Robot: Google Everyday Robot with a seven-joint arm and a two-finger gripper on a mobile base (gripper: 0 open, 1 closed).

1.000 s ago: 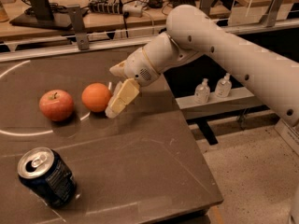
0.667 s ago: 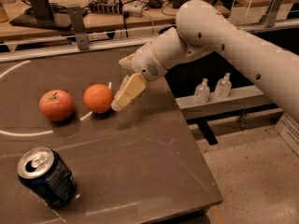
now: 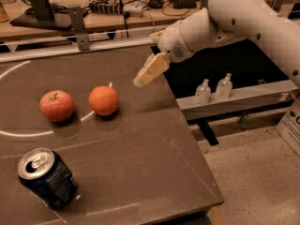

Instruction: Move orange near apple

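The flat, dark brown surface (image 3: 140, 149), matte and crossed by a thin white arc, carries everything. A smooth, rounded white arm (image 3: 243, 18) reaches in from 2 o'clock. Its blocky beige tool (image 3: 143, 78) points down-left at the orange's 2 o'clock, clear of the fruit; whether it is apart or together cannot be told. A dark blue metal can (image 3: 47, 177) stands at 7 o'clock. The red-pink, stemmed apple (image 3: 56, 105) has the matte, round orange (image 3: 103, 100) just beside it at 3 o'clock.
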